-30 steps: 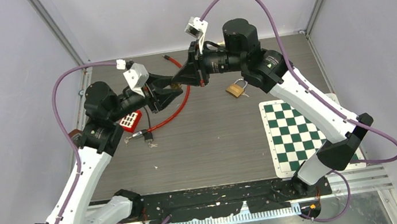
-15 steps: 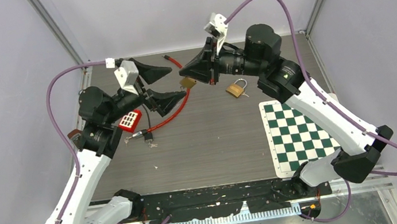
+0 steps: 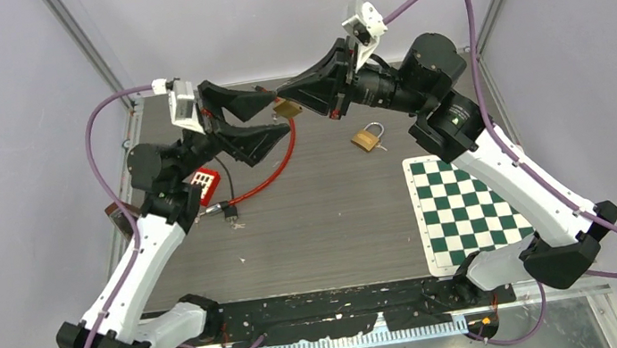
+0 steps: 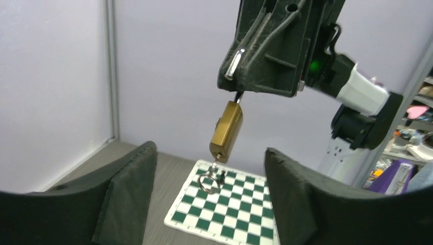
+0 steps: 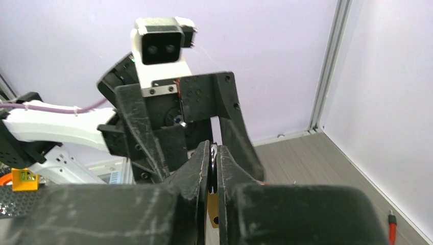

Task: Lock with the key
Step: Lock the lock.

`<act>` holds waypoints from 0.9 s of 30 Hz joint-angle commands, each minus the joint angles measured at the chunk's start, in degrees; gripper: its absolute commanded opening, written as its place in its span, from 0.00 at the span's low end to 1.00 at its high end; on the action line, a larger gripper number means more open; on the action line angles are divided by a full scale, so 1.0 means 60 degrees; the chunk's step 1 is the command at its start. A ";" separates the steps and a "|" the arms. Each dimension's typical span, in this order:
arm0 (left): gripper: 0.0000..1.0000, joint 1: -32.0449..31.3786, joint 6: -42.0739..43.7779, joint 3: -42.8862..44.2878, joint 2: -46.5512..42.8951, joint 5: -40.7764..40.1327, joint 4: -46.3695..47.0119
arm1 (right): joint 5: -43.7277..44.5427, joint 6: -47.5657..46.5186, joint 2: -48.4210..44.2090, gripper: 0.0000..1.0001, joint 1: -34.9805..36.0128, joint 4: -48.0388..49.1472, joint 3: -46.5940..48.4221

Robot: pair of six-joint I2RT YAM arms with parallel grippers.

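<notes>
A brass padlock [image 4: 226, 131] hangs in the air by its shackle [image 5: 212, 158], and my right gripper [image 3: 288, 97] is shut on that shackle. A small key [image 4: 217, 166] sticks out of the lock's underside, with a wire key ring [image 4: 209, 181] dangling from it. My left gripper [image 3: 275, 115] faces the lock from the left, open wide, its two fingers [image 4: 127, 189] apart from lock and key. From above, the padlock [image 3: 285, 108] sits right at the left fingertips. The brass body [image 5: 212, 209] shows below the right gripper [image 5: 213, 148].
A second brass padlock [image 3: 365, 139] lies on the table at the back, right of centre. A red cable [image 3: 273, 168] and a red-and-white block [image 3: 202, 186] lie at the left. A green checkered mat [image 3: 462, 208] covers the right side. Walls stand close behind.
My left gripper has opened and let go near the lock, then lifted towards the back. My right arm has carried the padlock upward and back, still shut on it.
</notes>
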 commanded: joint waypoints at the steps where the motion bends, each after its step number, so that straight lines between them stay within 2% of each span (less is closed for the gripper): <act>1: 0.65 -0.0026 -0.2462 0.0294 0.0868 0.0504 0.3204 | -0.0158 0.0889 -0.0119 0.05 0.0017 0.1610 0.0049; 3: 0.53 -0.0029 -0.2792 0.0474 0.1143 0.0818 0.3412 | -0.0129 0.1252 -0.0041 0.05 0.0006 0.1737 0.0076; 5: 0.46 -0.0026 -0.2884 0.0431 0.1198 0.0826 0.3534 | -0.0117 0.1541 0.0023 0.05 0.0015 0.1955 0.0008; 9: 0.43 -0.0026 -0.2814 0.0315 0.1095 0.0645 0.3655 | -0.0011 0.1716 0.0017 0.05 0.0024 0.2088 -0.0133; 11: 0.45 -0.0026 -0.2800 0.0312 0.1070 0.0578 0.3655 | 0.0045 0.1699 0.0029 0.05 0.0018 0.2070 -0.0164; 13: 0.56 -0.0026 -0.2789 0.0326 0.1028 0.0568 0.3683 | 0.0101 0.1679 0.0034 0.05 0.0017 0.2025 -0.0177; 15: 0.60 -0.0026 -0.2711 0.0314 0.0970 0.0559 0.3685 | 0.0172 0.1687 0.0057 0.05 0.0017 0.2013 -0.0197; 21: 0.45 -0.0026 -0.2551 0.0295 0.0877 0.0416 0.3527 | 0.0410 0.1713 0.0131 0.05 0.0004 0.1901 -0.0201; 24: 0.34 -0.0016 -0.2397 0.0273 0.0879 0.0397 0.3371 | 0.0600 0.1736 0.0195 0.05 0.0006 0.1670 -0.0142; 27: 0.28 -0.0012 -0.2238 0.0235 0.0847 0.0385 0.3187 | 0.0684 0.1828 0.0245 0.05 -0.0021 0.1594 -0.0160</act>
